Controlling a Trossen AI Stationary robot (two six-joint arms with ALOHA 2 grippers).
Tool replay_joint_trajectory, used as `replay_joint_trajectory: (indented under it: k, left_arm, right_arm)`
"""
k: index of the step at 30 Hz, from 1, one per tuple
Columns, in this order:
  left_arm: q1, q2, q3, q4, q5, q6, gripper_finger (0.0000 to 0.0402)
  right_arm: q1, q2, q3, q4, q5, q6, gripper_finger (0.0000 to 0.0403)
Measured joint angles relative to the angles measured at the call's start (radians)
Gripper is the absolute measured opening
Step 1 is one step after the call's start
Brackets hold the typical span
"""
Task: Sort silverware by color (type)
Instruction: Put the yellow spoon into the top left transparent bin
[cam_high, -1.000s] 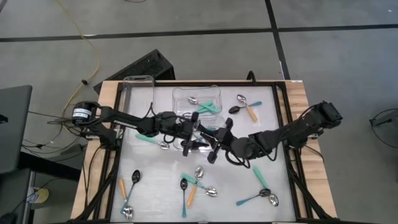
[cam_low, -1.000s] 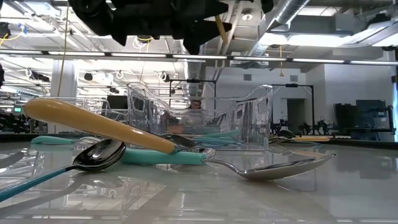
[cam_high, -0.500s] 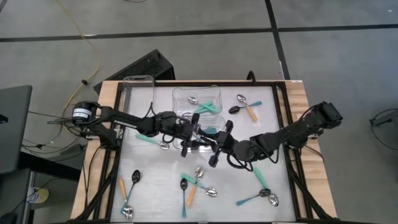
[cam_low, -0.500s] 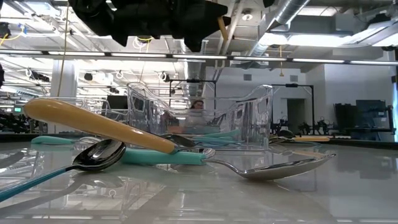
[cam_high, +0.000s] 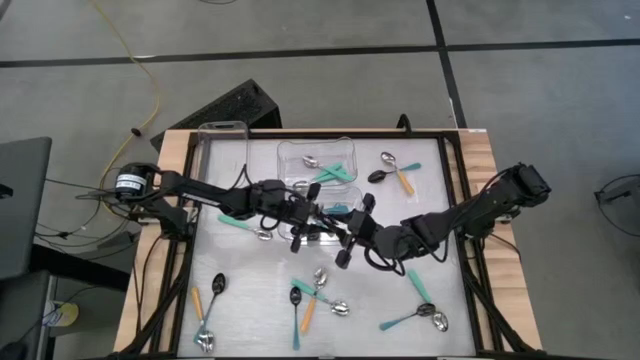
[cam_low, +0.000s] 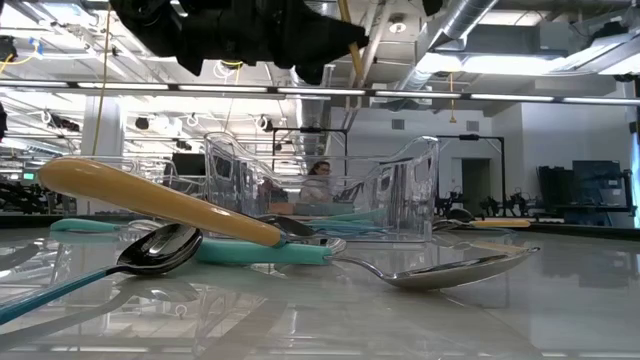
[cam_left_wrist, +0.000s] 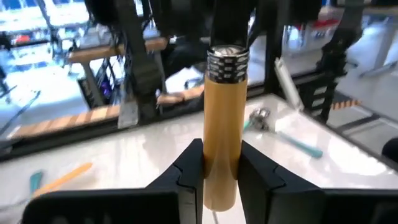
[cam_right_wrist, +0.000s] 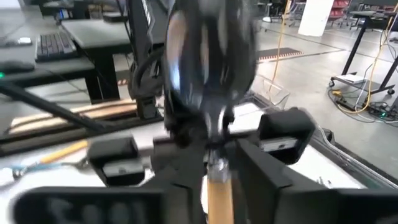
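The left gripper (cam_left_wrist: 221, 171) is closed snugly on the orange handle of a spoon (cam_left_wrist: 222, 130), its two dark fingers (cam_left_wrist: 189, 171) pressing the handle from both sides. In the left wrist view the handle stands up between the fingers, ending in a ribbed silver collar. The right gripper (cam_right_wrist: 214, 165) is narrowed around the same spoon near the neck, with the dark shiny bowl (cam_right_wrist: 208, 62) rising in front of its camera and a bit of orange handle showing below. From above, both grippers meet over the middle of the desk (cam_high: 250, 300), right above the front clear tub, the left gripper (cam_high: 305, 222) coming from the left side and the right gripper (cam_high: 350, 235) from the right.

The desk has a pale glossy top inside a wooden frame. A second clear tub (cam_high: 222, 135) sits at the far left corner. The nearer tub holds dark spoons with blue handles; the one behind it holds a silver spoon and teal-handled spoons. Other spoons (cam_high: 305, 300) lie scattered in front of the tub, some teal-handled, some orange-handled, pointing in various directions; a pair (cam_high: 395, 172) lies just right of the tub. In the low view an orange handle (cam_low: 150, 200) slants across a teal one, with a silver bowl (cam_low: 455, 270) lying flat. Beyond is a grey floor and a workshop with ducting overhead.
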Motion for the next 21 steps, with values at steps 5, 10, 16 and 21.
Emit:
replay_joint_trajectory:
  k: [5, 10, 16, 21]
  left_arm:
    - [0.001, -0.061, -0.001, -0.098, -0.108, 0.038, 0.0046]
    - [0.019, -0.240, -0.001, -0.390, -0.287, 0.066, 0.0046]
    - [0.107, -0.594, 0.001, -0.912, -0.581, 0.019, 0.0046]
    - [0.315, -0.768, 0.001, -1.269, -0.796, -0.292, 0.0046]
  right_arm:
    - [-0.001, -0.031, 0.000, -0.040, -0.001, -0.017, 0.0218]
    - [0.039, -0.088, 0.000, -0.267, -0.015, 0.040, 0.0273]
    - [0.090, -0.126, 0.000, -0.553, -0.018, 0.295, 0.0281]
    - [0.094, -0.128, 0.000, -0.623, 0.000, 0.322, 0.0281]
